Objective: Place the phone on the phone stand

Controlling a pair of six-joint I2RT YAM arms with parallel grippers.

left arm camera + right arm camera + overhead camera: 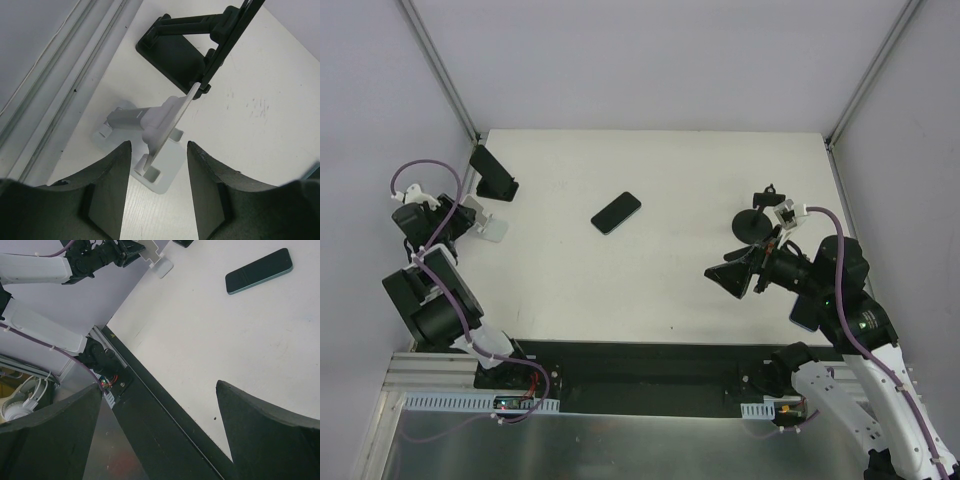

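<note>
A: When the table (650, 300) is seen from above, where is the phone (616, 212) found?

B: It is laid flat on the white top, near the middle and a little toward 12 o'clock. It is not touched by anything.

A: Where are the stands set?

B: A white stand (165, 117) is placed at 9 o'clock from the phone, well apart from it. A black stand (175, 55) is placed near the white one, at 12 o'clock from it. Both are found by the left edge of the table.

A: How are the jaws of the left gripper (159, 145) held?

B: They are parted. The white stand is seen through the gap, just past the fingertips. It is not squeezed.

A: And the right gripper (159, 386)?

B: Its jaws are spread wide, and nothing is gripped. It is held above the table at 4 o'clock from the phone, well apart from it.
</note>
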